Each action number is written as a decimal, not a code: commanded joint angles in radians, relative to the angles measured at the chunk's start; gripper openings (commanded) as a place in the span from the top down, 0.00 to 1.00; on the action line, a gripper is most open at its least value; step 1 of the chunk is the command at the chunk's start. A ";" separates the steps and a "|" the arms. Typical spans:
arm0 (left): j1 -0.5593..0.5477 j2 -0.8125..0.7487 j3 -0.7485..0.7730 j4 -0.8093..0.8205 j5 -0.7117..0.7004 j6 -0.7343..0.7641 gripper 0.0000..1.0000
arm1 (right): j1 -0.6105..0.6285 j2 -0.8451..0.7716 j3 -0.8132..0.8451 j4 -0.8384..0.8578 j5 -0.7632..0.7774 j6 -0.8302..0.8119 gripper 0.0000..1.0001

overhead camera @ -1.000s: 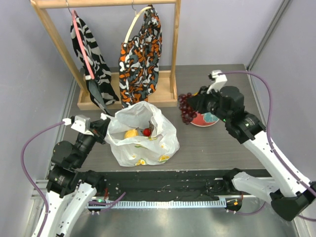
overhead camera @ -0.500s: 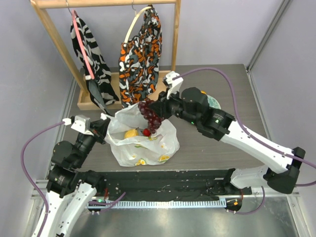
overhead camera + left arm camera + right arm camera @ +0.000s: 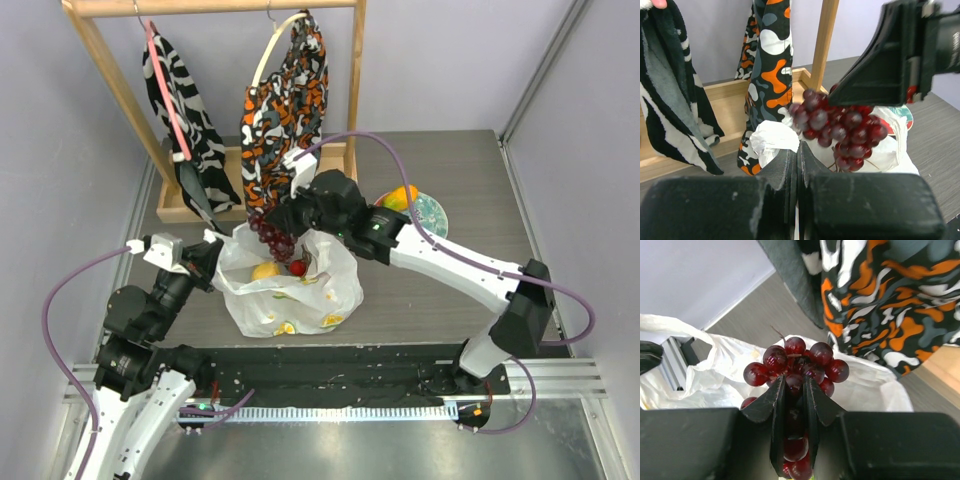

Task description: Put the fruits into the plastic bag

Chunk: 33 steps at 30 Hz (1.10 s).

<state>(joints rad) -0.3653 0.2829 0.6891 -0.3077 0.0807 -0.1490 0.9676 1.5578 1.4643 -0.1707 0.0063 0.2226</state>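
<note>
2 fruits lie in the plastic bag. Right gripper, grasping the grape bunch, hovers over its rear rim; centre over the mouth before releasing. Left gripper clenched at its edge.

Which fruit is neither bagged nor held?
The mango, alone on the plate; lemon and berries lie inside the bag, grapes hang from the right jaws.

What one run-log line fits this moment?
right gripper: holds grape bunch above plastic bag | left gripper: shut on its edge | inside bag: lemon, red berries | plate: mango
</note>
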 commanded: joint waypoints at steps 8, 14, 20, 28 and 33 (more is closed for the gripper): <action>0.000 -0.010 0.012 0.021 0.019 -0.001 1.00 | 0.097 0.105 -0.010 0.010 -0.058 0.046 0.99; 0.000 -0.011 0.012 0.021 0.019 -0.003 1.00 | 0.117 0.188 -0.055 -0.064 -0.011 0.075 0.99; 0.000 -0.014 0.010 0.022 0.013 -0.003 1.00 | 0.126 0.240 -0.064 -0.121 0.136 0.084 0.99; 0.000 -0.019 0.010 0.022 0.007 -0.001 1.00 | 0.126 0.337 -0.012 -0.170 0.225 0.118 0.89; 0.000 -0.014 0.012 0.022 0.010 -0.001 1.00 | 0.128 0.303 -0.005 -0.159 0.183 0.110 0.55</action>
<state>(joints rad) -0.3653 0.2737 0.6891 -0.3080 0.0803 -0.1493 1.0893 1.8927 1.4197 -0.3298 0.1867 0.3275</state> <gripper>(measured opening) 0.021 0.350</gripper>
